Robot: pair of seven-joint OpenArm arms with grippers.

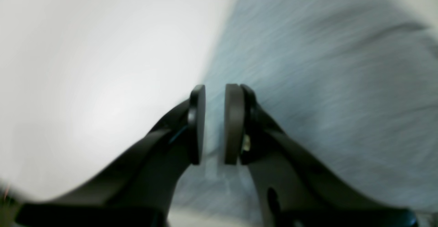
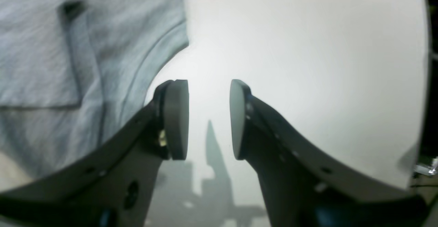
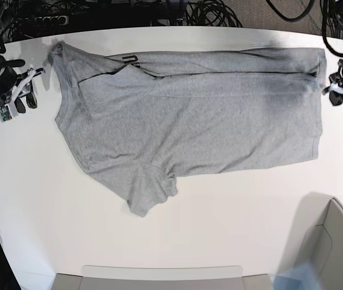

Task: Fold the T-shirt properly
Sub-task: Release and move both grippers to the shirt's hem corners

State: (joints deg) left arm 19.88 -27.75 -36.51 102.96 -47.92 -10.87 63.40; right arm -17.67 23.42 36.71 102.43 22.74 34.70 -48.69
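Note:
The heather-grey T-shirt (image 3: 189,121) lies spread flat on the white table (image 3: 220,229). Its far long edge is folded over onto the body, and a bit of black lettering (image 3: 129,58) shows at that fold. One sleeve points toward the front. My left gripper (image 1: 215,90) hovers over the shirt's edge (image 1: 325,66) at the hem end, its pads a narrow gap apart with nothing between them; it shows at the right in the base view (image 3: 336,93). My right gripper (image 2: 208,83) is open and empty over bare table beside the sleeve and collar end (image 2: 41,66), at the left in the base view (image 3: 25,99).
Dark cables (image 3: 208,12) lie along the table's far edge. A grey bin (image 3: 334,241) stands at the front right corner and a light tray edge (image 3: 159,275) runs along the front. The table's right edge (image 2: 424,83) shows in the right wrist view.

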